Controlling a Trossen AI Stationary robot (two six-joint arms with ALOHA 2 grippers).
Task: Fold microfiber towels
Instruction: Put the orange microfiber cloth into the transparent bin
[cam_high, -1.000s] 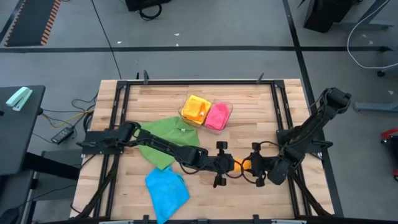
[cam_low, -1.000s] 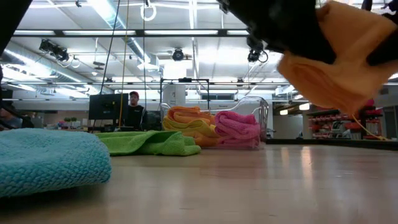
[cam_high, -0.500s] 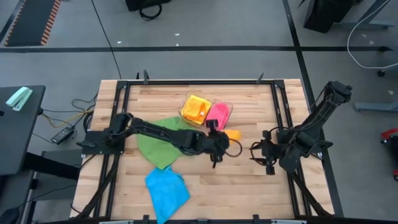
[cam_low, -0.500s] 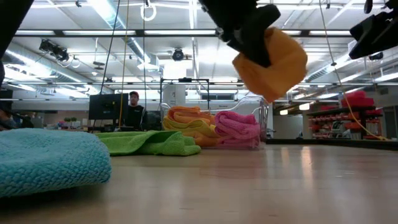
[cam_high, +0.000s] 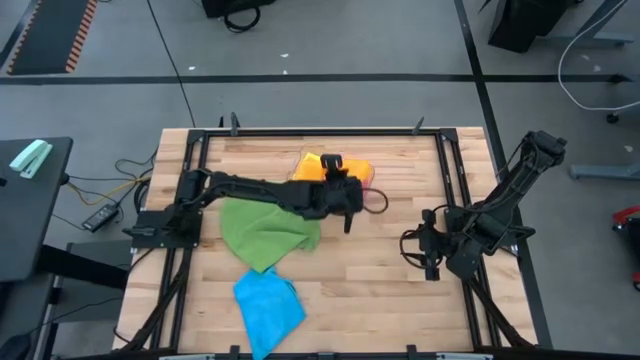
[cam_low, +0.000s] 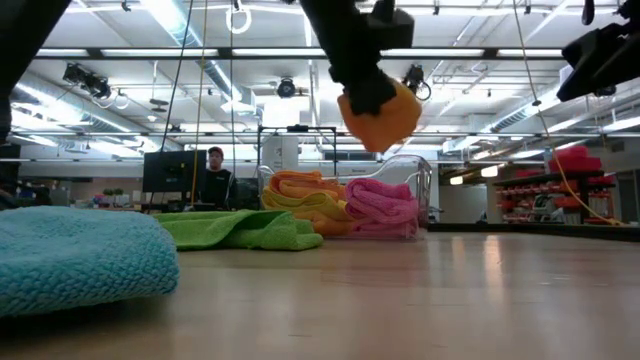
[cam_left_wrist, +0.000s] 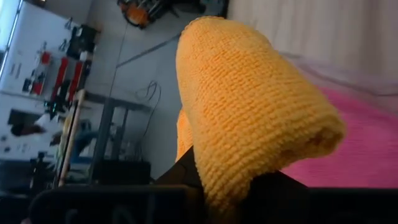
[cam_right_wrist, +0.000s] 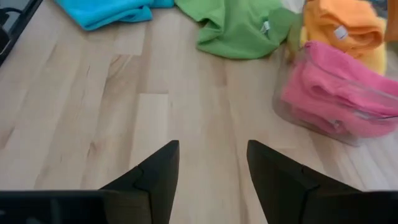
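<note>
One folded orange towel (cam_low: 380, 115) hangs pinched in left fingers (cam_high: 345, 195) above the tray (cam_low: 425, 190); right fingers (cam_right_wrist: 208, 171) gape.

Left gripper (cam_high: 345, 192) covers most of clear tray (cam_high: 366, 178) in high view; pink towel mostly hidden there. Orange towel (cam_left_wrist: 249, 118) hides left gripper's fingertips in left wrist view. Blue towel (cam_low: 70, 260) cut off at left edge of low view. Person (cam_low: 214, 180) at far monitor too small to tell detail.
</note>
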